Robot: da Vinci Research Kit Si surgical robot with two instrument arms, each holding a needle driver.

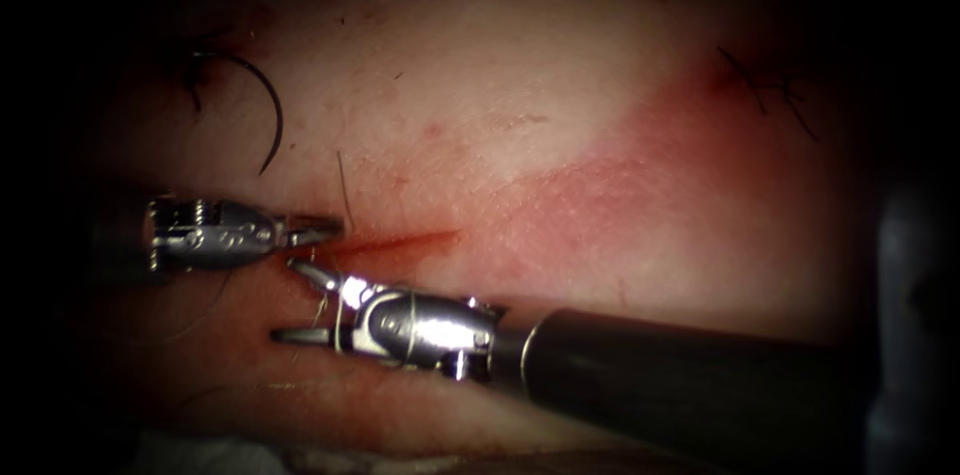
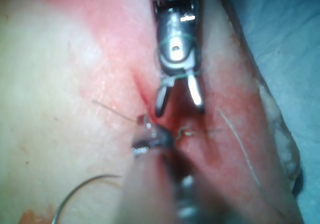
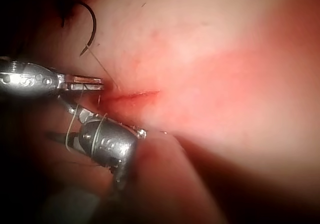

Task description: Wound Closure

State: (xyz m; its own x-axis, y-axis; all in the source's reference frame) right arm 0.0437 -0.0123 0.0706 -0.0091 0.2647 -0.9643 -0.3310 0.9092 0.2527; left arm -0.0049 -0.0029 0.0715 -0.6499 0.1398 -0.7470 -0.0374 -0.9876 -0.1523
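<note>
The curved needle lies free on the tissue, up and left of the cut, held by neither tool; it is also in the wrist views. My left tool is at the cut's left end, jaws shut on the thread that runs from the needle. Just below it my right tool stands with jaws open and nothing between them. Thread is looped around the right tool's body; the loop also shows across the right tool in the left wrist view.
An earlier stitch with dark thread ends sits at the upper right. Red fluid stains the tissue around the cut. White cloth borders the tissue's near edge, and a blue drape lies beyond the tissue's side.
</note>
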